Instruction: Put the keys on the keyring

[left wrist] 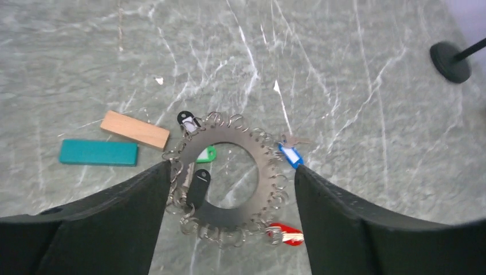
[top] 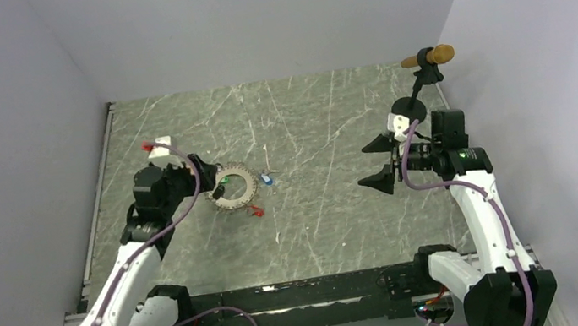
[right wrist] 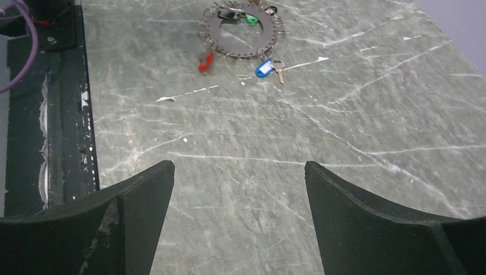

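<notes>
Spanning the enclosure floor, the grey-green marbled table (top: 304, 110) carries everything. The left gripper (left wrist: 232, 167) hangs well above the table at the keyring's left side, its black fingers spread wide, one to each side of the ring in its wrist view, pinching nothing; their lower parts are cut off by the frame edge. The right gripper (right wrist: 239, 165) is likewise spread, over bare table well to the ring's right. The keyring, a flat dark grey disc with a round hole and a fringe of small wire loops, lies flat left of centre. Near it lie two blocks just beside each other, a teal block (left wrist: 98, 152) and a tan wooden block (left wrist: 134, 129). Five keys show: a black key (left wrist: 186, 120) at the ring's upper rim in the left wrist view, a green key (left wrist: 206, 154) in the hole, a second black key (left wrist: 199, 184) across the band, a blue key (left wrist: 290, 155) at the right rim and a red key (left wrist: 285, 234) at the lower rim. Whether any is hooked through a loop cannot be made out.
</notes>
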`<state>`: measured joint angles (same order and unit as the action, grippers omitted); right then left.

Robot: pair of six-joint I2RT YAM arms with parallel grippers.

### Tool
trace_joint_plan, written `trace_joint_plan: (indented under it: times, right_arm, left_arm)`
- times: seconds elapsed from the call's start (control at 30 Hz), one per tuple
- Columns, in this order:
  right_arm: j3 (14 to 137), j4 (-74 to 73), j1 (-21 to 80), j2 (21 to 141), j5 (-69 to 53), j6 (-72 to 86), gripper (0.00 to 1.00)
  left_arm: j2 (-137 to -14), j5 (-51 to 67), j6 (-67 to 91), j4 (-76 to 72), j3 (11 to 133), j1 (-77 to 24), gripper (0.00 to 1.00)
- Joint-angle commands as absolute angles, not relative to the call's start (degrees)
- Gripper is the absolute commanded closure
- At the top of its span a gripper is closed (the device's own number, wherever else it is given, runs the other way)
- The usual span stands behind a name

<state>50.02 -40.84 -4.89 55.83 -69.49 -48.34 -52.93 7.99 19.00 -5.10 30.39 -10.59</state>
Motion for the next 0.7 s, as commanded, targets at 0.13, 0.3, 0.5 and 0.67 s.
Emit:
trace_joint_plan:
  times: [0.13, 0.3, 0.5, 0.67]
  right_arm:
    - [55.0, -41.5, -7.0, 54.8, -67.2, -39.2, 0.0]
    - [65.1, -47.6, -8.1, 58.3, -64.2, -29.6, 0.0]
    - [64.7, -33.7, -8.2, 50.9, -49.3, -3.6, 0.0]
    - [64.2, -31.1, -8.3, 48.0, -40.8, 4.7, 0.0]
  left_arm:
    - [-31.3, 9.6, 15.6, 13.4, 38.3, -10.3, 0.01]
    - [-23.4, 11.6, 14.5, 19.3, 40.6, -10.3, 0.01]
    - [-19.2, 13.7, 15.3, 25.8, 44.7, -10.2, 0.01]
    - [-17.8, 14.1, 14.3, 29.9, 47.2, -10.2, 0.01]
